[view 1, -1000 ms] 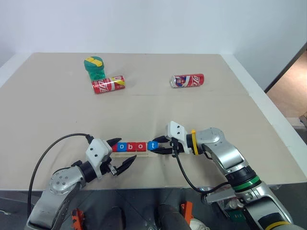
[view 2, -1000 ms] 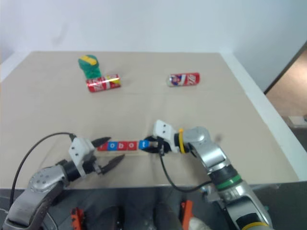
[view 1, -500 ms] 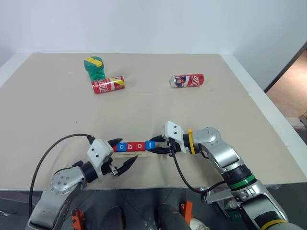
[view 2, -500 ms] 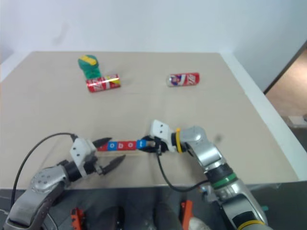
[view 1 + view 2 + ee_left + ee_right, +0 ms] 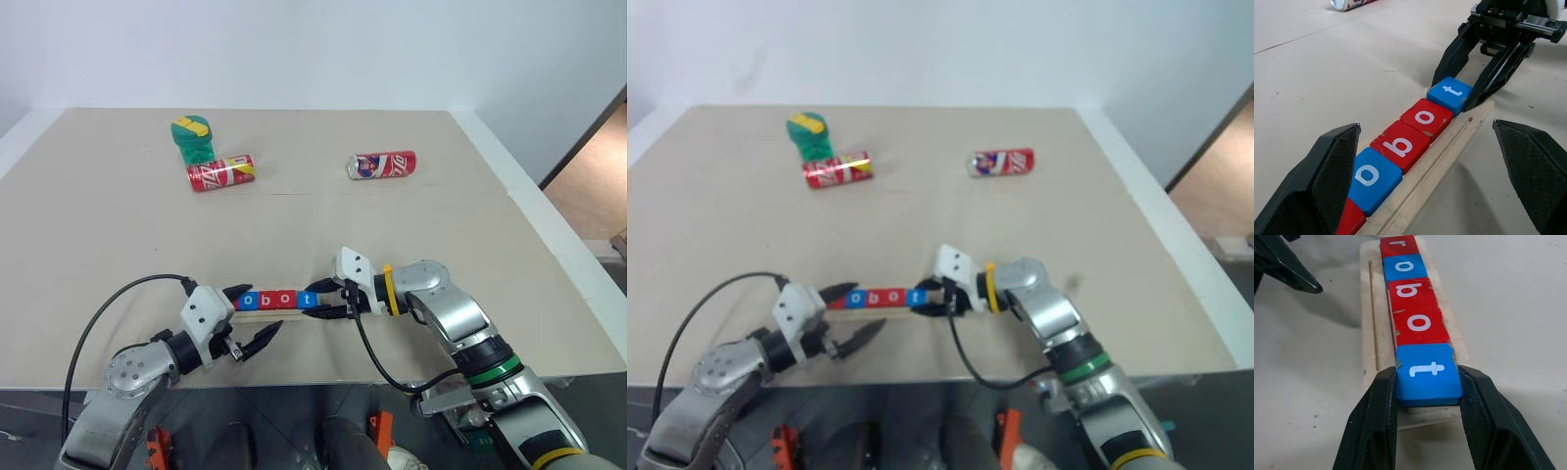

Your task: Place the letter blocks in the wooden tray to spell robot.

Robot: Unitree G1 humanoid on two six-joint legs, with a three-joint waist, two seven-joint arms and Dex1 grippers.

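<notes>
Near the tabletop's [image 5: 411, 235] front edge, about mid-width, the wooden tray [image 5: 1447, 156] lies flat with all five letter blocks in it in one row: red r [image 5: 1397, 246], blue o [image 5: 1404, 267], red b [image 5: 1411, 292], red o [image 5: 1420, 324], blue t [image 5: 1427, 371], sides touching, reading robot from left end to right end

Right gripper [image 5: 1428, 396] sits at the tray's right end, its two black fingers [image 5: 1376, 416] flanking the blue t, one on each side; pads look to be just against the block's edges or a hair off, can't tell if it's still clamped or let go

Left gripper [image 5: 247, 325] is at the tray's left end, jaws spread wide and holding nothing; one finger beside the r end, the other out over bare tabletop in front of the tray

Toward the back edge: a red can [image 5: 221, 172] on its side left of centre, a green and yellow object [image 5: 193, 137] just behind it, and another red can [image 5: 382, 164] on its side right of centre, all well apart from the tray
</notes>
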